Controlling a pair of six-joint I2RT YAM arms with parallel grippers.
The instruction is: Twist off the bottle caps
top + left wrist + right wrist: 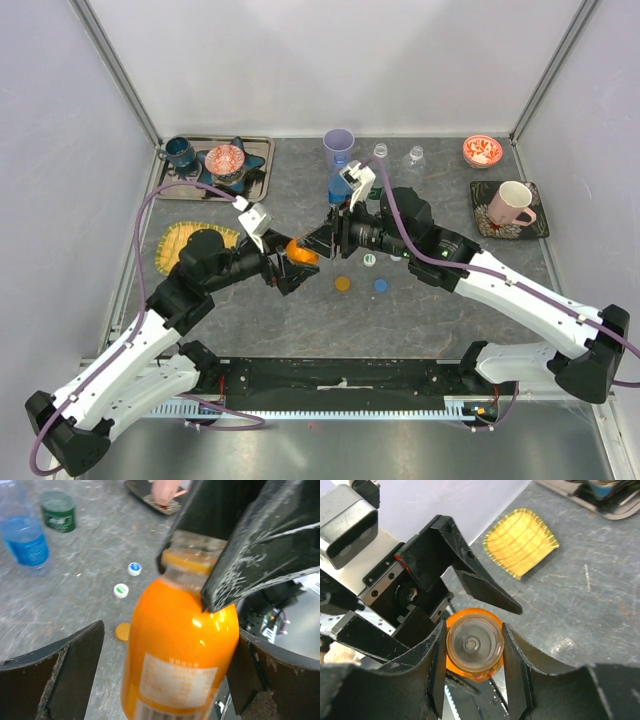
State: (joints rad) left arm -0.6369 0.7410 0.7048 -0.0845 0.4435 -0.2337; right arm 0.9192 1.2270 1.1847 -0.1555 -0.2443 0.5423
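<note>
right gripper [472, 647] pinched on bare clear neck of orange bottle [175, 690] | left gripper [169, 636] spread round body, one finger apart from it | judged: cap looks off, keep neck pinch firm, no tilt | glossy smooth rounded plastic, slippy | orange cap [343, 283], white-green cap [369, 259], blue cap [381, 285]: flat discs near right gripper on matte grey table [300, 322]

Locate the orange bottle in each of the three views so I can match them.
Top external: the orange bottle sits near picture centre.
Left wrist: the orange bottle fills the middle, label at the bottom.
Right wrist: the orange bottle is low centre, seen from above its neck.
Shared landmark: the right gripper pinching the neck, in all three.
</note>
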